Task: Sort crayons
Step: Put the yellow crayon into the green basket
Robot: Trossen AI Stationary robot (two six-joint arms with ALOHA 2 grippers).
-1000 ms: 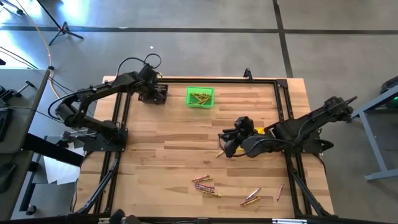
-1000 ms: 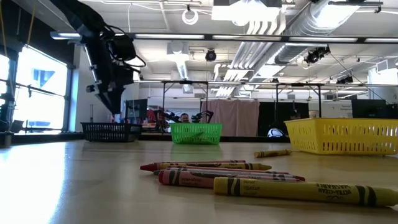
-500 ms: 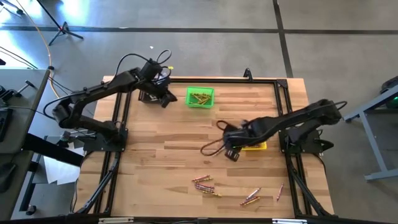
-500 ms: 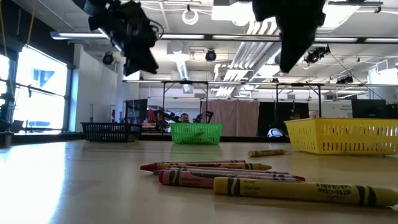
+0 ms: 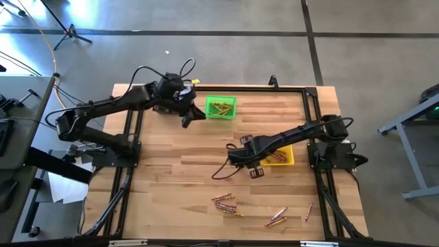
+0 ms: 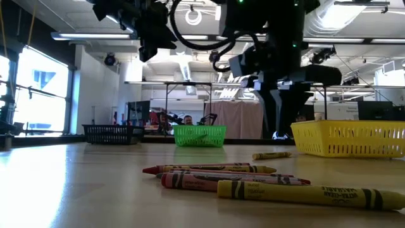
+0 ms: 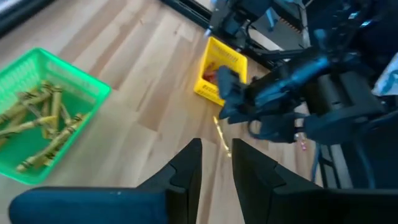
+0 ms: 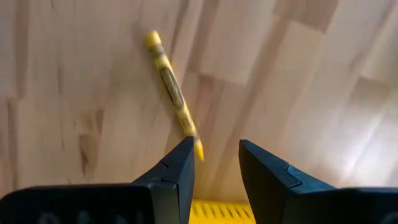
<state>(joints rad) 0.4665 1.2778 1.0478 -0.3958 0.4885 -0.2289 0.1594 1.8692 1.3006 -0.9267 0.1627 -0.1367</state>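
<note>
A lone yellow crayon [image 8: 172, 93] lies flat on the wood beside the yellow bin [image 5: 280, 157]. My right gripper [image 8: 214, 149] points down just above the crayon's near end, open, nothing between its fingers. Several more crayons [image 5: 225, 203] lie loose toward the table's near edge, with others [image 5: 276, 219] to their right. My left gripper [image 5: 188, 116] hangs in the air between the black bin [image 6: 112, 133] and the green bin [image 5: 221, 107], open and empty. The green bin holds several yellow-gold crayons [image 7: 43, 121].
The three bins stand along the far and right parts of the table. A pink crayon [image 5: 309, 211] lies near the right front. The black frame rails [image 5: 134, 144] run along both sides. Bare wood lies in the table's middle and left.
My left gripper has risen from over the black bin and swung toward the green bin, tipping from pointing down to a bit more than halfway toward level. My right gripper has come almost straight down beside the yellow bin, rolling its wrist, to stand over the lone yellow crayon.
</note>
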